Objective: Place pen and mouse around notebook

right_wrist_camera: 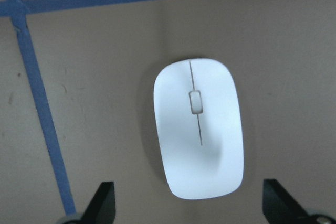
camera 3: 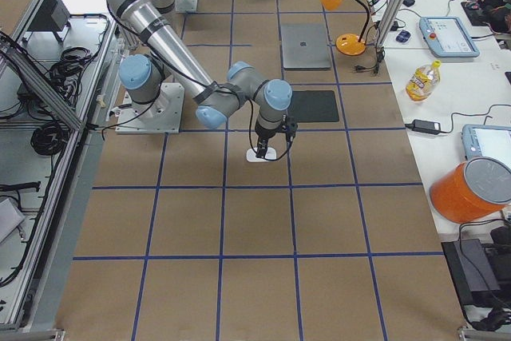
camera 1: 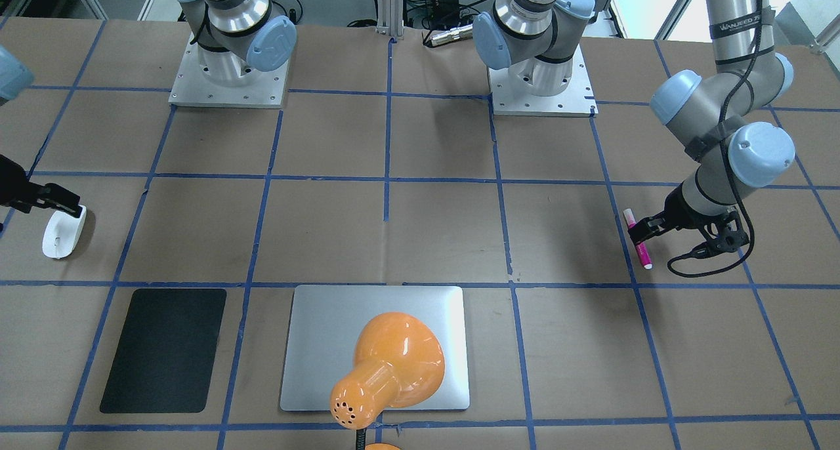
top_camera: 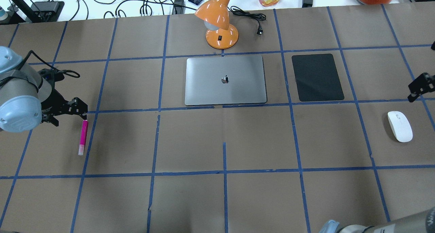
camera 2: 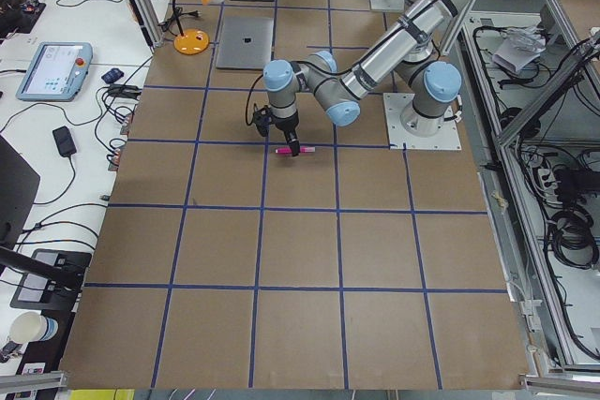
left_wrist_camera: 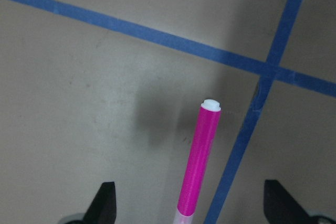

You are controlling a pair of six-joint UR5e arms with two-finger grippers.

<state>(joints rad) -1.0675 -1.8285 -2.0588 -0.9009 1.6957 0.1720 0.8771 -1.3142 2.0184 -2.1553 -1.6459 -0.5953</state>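
The magenta pen (top_camera: 83, 137) lies flat on the brown table at the robot's far left, also seen as the pen (camera 1: 638, 238). My left gripper (top_camera: 69, 112) hovers over it, open; in the left wrist view the pen (left_wrist_camera: 199, 161) runs up from between the two black fingertips (left_wrist_camera: 105, 203). The white mouse (top_camera: 400, 126) rests at the far right. My right gripper (top_camera: 419, 87) hangs above it, open, with the mouse (right_wrist_camera: 198, 129) between its spread fingertips (right_wrist_camera: 104, 203). The silver notebook (top_camera: 226, 80) lies at the far middle of the table, away from both grippers.
A black pad (top_camera: 317, 77) lies just right of the notebook. An orange desk lamp (top_camera: 221, 25) stands behind the notebook, its cord trailing right. Blue tape lines grid the table. Cables and a bottle sit along the far edge.
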